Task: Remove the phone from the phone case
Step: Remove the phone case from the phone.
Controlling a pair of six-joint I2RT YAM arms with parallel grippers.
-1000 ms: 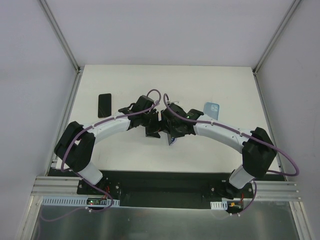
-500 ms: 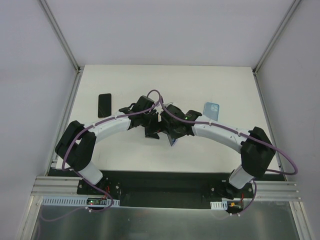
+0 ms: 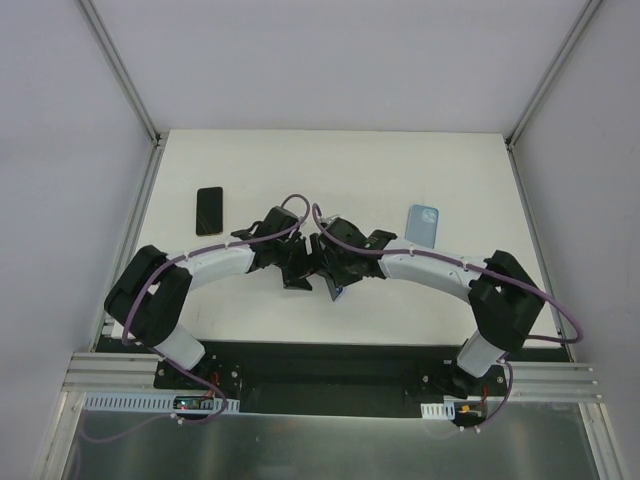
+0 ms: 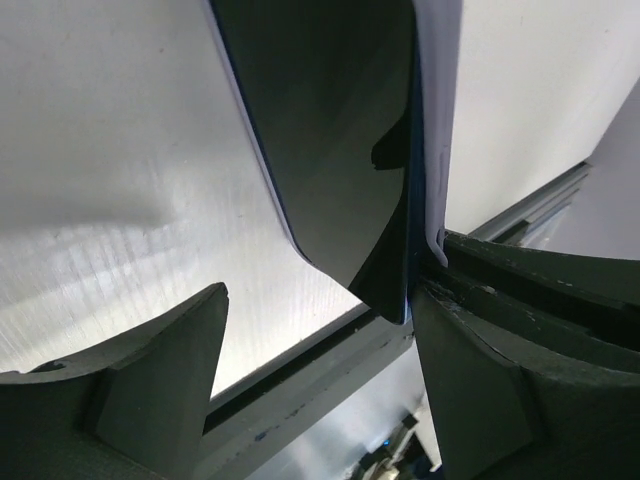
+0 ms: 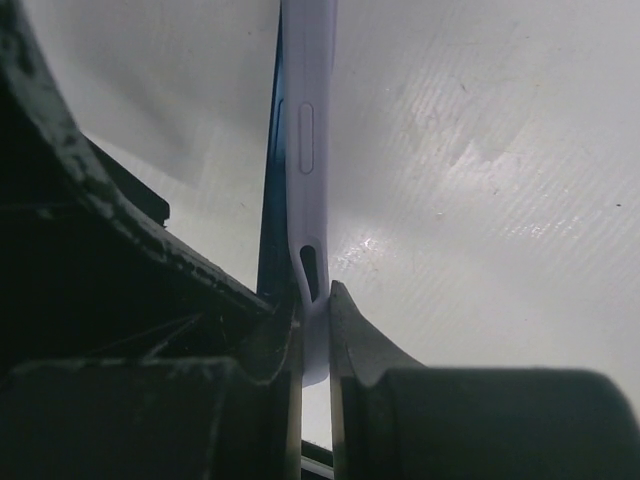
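Note:
A dark phone [image 4: 330,150] sits in a pale lavender case [image 5: 310,150], held on edge above the table at the middle [image 3: 338,291]. My right gripper [image 5: 314,330] is shut on the case's bottom edge; the phone's dark blue edge [image 5: 270,220] shows just left of the case. My left gripper [image 4: 320,330] is open around the phone's lower corner, which lies against the right finger [image 4: 500,380], with the case's white rim [image 4: 437,120] beside it. The left finger [image 4: 150,400] stands well clear. In the top view the left gripper [image 3: 300,270] and right gripper [image 3: 328,272] meet.
A second black phone [image 3: 209,210] lies flat at the table's left. A light blue empty case [image 3: 423,222] lies at the right, behind the right arm. The table's near edge and black rail [image 3: 320,350] run just below the grippers.
Both grippers have moved together toward the near edge and slightly left, carrying the cased phone. The right gripper's hold is unchanged.

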